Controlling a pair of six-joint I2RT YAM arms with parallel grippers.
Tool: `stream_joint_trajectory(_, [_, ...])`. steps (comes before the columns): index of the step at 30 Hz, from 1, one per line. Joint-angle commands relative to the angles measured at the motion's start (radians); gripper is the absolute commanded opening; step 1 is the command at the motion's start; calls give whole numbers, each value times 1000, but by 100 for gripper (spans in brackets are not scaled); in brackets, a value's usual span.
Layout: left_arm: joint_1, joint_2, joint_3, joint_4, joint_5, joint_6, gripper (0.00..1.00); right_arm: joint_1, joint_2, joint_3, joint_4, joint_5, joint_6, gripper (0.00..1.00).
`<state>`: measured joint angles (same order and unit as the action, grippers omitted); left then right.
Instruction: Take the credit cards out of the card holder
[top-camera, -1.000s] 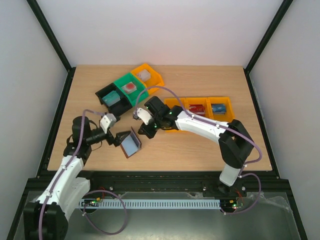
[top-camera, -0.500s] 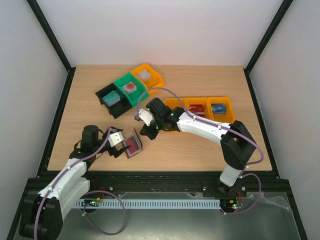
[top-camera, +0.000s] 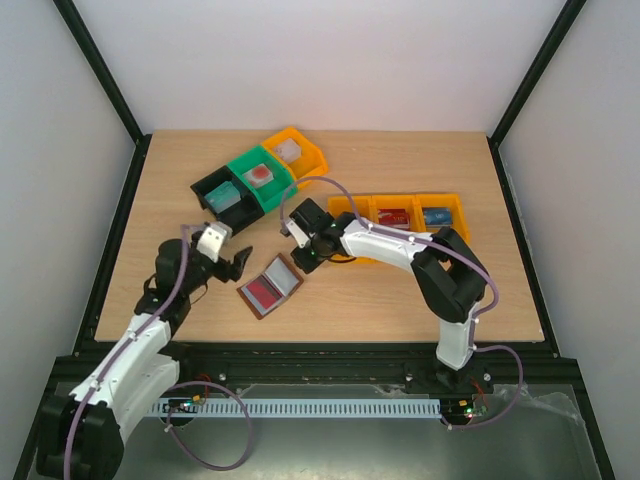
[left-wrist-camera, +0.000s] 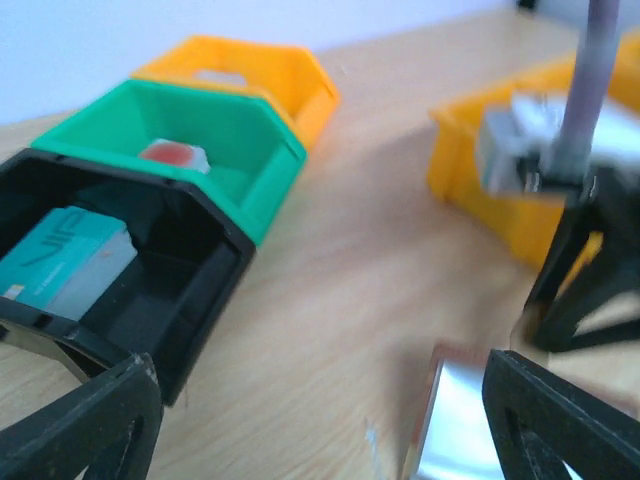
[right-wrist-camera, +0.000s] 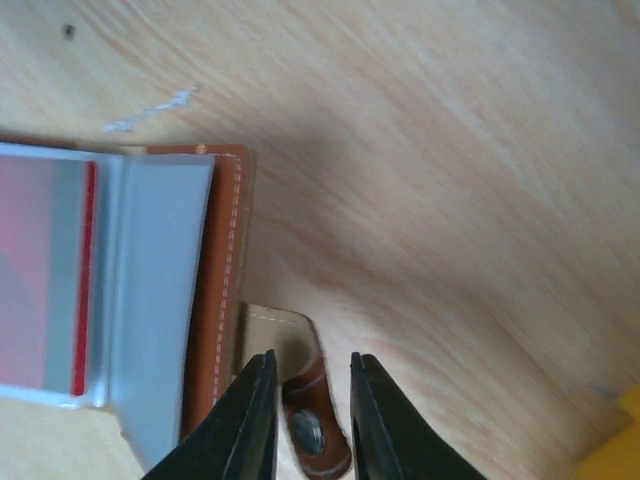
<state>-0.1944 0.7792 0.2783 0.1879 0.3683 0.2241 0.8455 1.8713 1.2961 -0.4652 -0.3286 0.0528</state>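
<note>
The card holder (top-camera: 271, 287), a brown leather bifold wallet, lies open and flat on the table with its pale blue-grey inside up. A red credit card (top-camera: 262, 292) sits in its left half and also shows in the right wrist view (right-wrist-camera: 40, 280). My right gripper (top-camera: 303, 258) is at the wallet's far right corner, its jaws nearly closed on the brown snap tab (right-wrist-camera: 312, 425), midway (right-wrist-camera: 312, 365). My left gripper (top-camera: 240, 264) is wide open and empty, just left of the wallet. In the left wrist view (left-wrist-camera: 320, 440) the wallet's edge (left-wrist-camera: 455, 430) lies by its right finger (left-wrist-camera: 560, 420).
A black bin (top-camera: 207, 188), a green bin (top-camera: 240, 163) and an orange bin (top-camera: 312, 150) stand in a row at the back left, each holding something. A row of three yellow bins (top-camera: 440, 235) stands right of the wallet, close behind my right gripper.
My left gripper stayed wide open beside the wallet. The wallet went from tilted up to lying open and flat. My right gripper moved down and stays at its corner.
</note>
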Motion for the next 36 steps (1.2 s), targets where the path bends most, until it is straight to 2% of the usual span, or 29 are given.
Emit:
stream_joint_trajectory(1, [22,-29,79,-51,-106,-589,89,-3,20,87,-78,148,56,26])
stream_joint_trajectory(5, [55,-28,62,-229,-147,-954,89,-1,-4,73,-34,21,55,41])
stream_joint_trajectory(9, [89,-14,-5,-362,-104,-1162,85,0,36,91,-40,32,77,55])
stream_joint_trajectory(11, [93,-12,-44,-356,-56,-1207,85,0,56,105,-38,31,82,61])
stream_joint_trajectory(19, [74,62,-156,-195,27,-1294,88,4,137,88,-8,-80,110,62])
stream_joint_trajectory(24, [29,109,-179,-101,33,-1330,88,4,153,57,44,-253,134,62])
stream_joint_trajectory(26, [21,115,-183,-79,30,-1332,85,4,158,53,73,-315,152,58])
stream_joint_trajectory(28, [21,111,-187,-72,17,-1333,84,4,165,55,98,-363,173,45])
stream_joint_trajectory(32, [27,82,-184,-42,8,-1320,83,2,182,81,89,-384,181,5])
stream_joint_trajectory(34, [48,50,-176,-28,23,-1308,85,-9,162,85,82,-368,176,2])
stream_joint_trajectory(36, [84,5,-168,-11,44,-1306,92,-29,101,75,92,-369,170,2])
